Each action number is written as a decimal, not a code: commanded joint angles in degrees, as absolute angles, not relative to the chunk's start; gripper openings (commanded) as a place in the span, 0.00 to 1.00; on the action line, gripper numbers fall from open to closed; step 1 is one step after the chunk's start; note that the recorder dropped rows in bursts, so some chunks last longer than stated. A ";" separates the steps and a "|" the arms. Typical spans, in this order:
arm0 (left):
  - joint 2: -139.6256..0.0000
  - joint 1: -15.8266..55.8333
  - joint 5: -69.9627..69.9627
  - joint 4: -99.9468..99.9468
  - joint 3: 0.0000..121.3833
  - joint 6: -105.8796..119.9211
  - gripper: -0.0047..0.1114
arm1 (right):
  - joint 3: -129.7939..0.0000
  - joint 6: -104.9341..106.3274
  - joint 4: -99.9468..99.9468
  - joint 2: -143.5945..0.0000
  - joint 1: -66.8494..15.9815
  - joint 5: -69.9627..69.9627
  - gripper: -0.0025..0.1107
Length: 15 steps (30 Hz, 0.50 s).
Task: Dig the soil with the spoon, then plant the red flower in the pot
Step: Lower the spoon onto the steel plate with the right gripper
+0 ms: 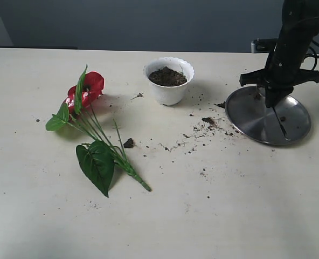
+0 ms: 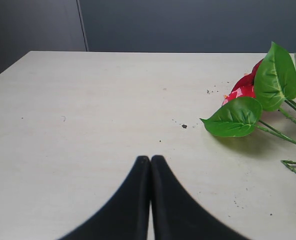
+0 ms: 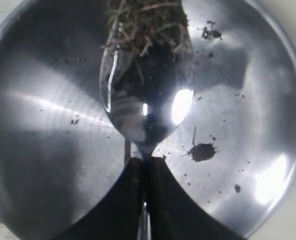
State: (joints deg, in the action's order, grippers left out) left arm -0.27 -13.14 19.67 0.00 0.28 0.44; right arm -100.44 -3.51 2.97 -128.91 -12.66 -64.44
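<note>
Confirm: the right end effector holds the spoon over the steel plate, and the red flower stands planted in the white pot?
Not quite. The red flower lies flat on the table, left of the pot, which holds only soil; the exterior view shows this. The right end effector does hold the spoon over the steel plate.

Your right arm (image 1: 291, 43) comes down from the upper right, black and nearly vertical. Your right gripper (image 1: 272, 103) points downward, its jaws pinched tight on the spoon (image 3: 147, 95) handle. Your left gripper (image 2: 150, 160) is held level, well above the table, fingertips pressed together and holding nothing.
</note>
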 commanded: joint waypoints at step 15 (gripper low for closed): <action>0.00 -12.97 19.05 0.00 0.00 0.42 0.04 | -100.23 -4.70 4.52 -131.55 -12.20 -63.10 0.02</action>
State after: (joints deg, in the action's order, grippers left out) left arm -0.27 -13.14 19.67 0.00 0.28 0.44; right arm -100.44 -4.74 3.86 -131.56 -12.66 -63.40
